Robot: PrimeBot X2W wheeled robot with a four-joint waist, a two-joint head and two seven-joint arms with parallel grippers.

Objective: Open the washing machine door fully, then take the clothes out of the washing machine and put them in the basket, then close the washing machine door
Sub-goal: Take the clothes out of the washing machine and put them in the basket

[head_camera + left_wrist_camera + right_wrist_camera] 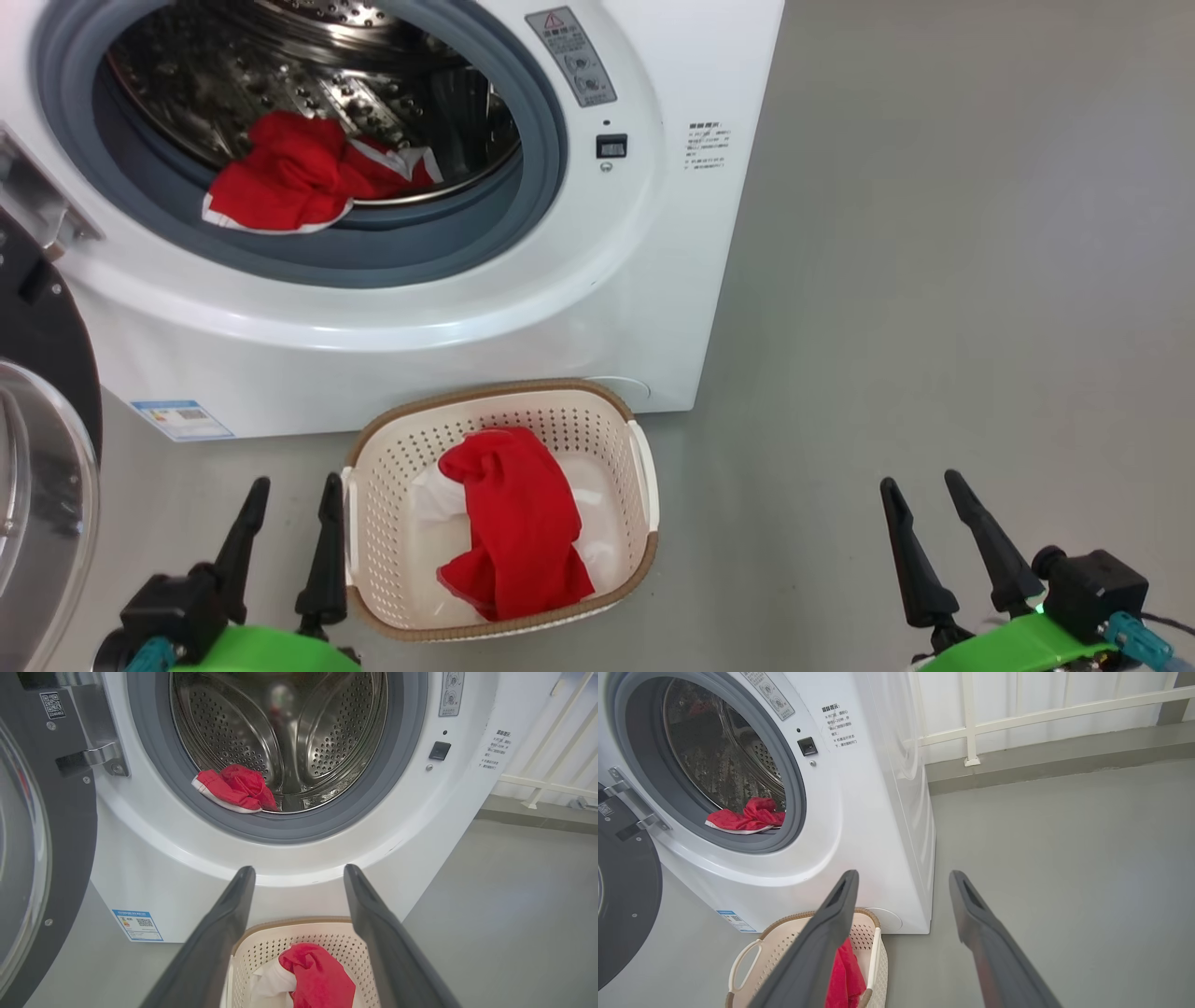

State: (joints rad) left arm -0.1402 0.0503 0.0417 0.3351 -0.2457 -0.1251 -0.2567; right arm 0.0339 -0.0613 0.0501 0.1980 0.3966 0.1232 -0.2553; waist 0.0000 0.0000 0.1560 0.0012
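A white front-loading washing machine (pixel 579 308) stands on a smooth grey floor (pixel 934 280). Its door (pixel 42 373) is swung wide open at the machine's left side on a metal hinge (pixel 37 210). The door's glossy black rim rings a bulging bowl of clear glass. In the right wrist view, a white railing (pixel 1017 716) runs along the wall past the machine's right side.

One basket (pixel 373 476) of cream perforated plastic, with a brown woven-look rim and white side handles, sits on the floor close against the bottom edge of the machine's front. It lies below the round opening, between the two grippers.

The clothes (pixel 299 177) are two red pieces. One lies crumpled at the front lip of the perforated steel drum (pixel 280 84), with its white trim draped onto the grey rubber gasket (pixel 448 252). The second red garment (pixel 518 532) lies folded inside the basket, on top of something white that I cannot identify.

The left gripper hangs low, just beside the basket's left handle, with its two long, dark, tapered fingers spread apart and empty. The right gripper (pixel 920 480) hangs over bare floor, well apart from the basket's right side, and its two fingers are also parted and hold nothing.

On the machine's front there is one blue label (pixel 182 420) near the lower left corner. To the right of the opening are one grey warning sticker (pixel 569 56) and one small black latch socket (pixel 611 146).
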